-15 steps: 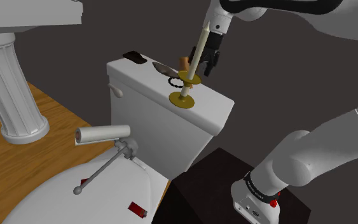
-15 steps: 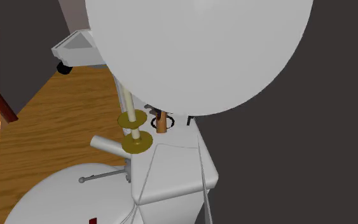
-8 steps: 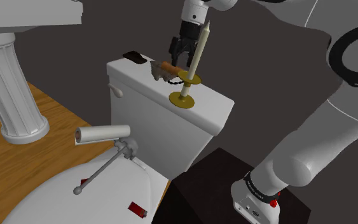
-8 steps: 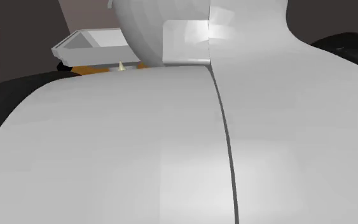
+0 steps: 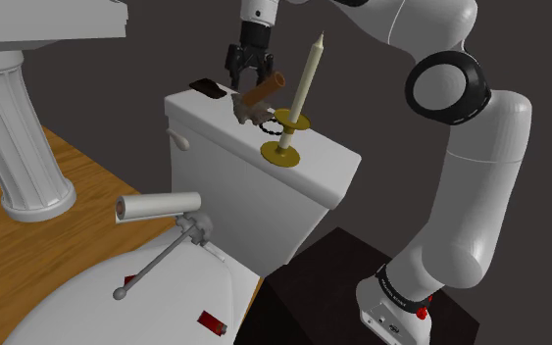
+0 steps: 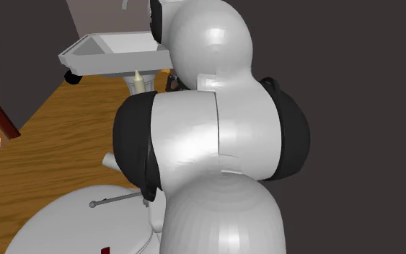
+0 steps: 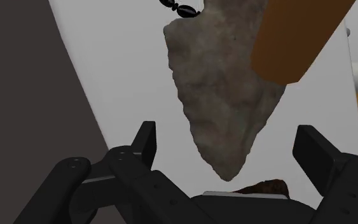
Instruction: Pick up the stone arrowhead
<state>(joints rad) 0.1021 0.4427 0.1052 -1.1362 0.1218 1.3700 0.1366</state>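
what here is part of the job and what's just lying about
Job: arrowhead; open gripper over it.
Lying about: brown cylinder; candle; black beads; toilet roll.

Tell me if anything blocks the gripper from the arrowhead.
Nothing stands between the open gripper and the pointed end of the arrowhead. A brown cylinder crosses over its wide end, on the side away from the fingers.

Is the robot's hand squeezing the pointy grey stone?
No, the gripper is open, its fingers apart on either side of the stone, not touching it.
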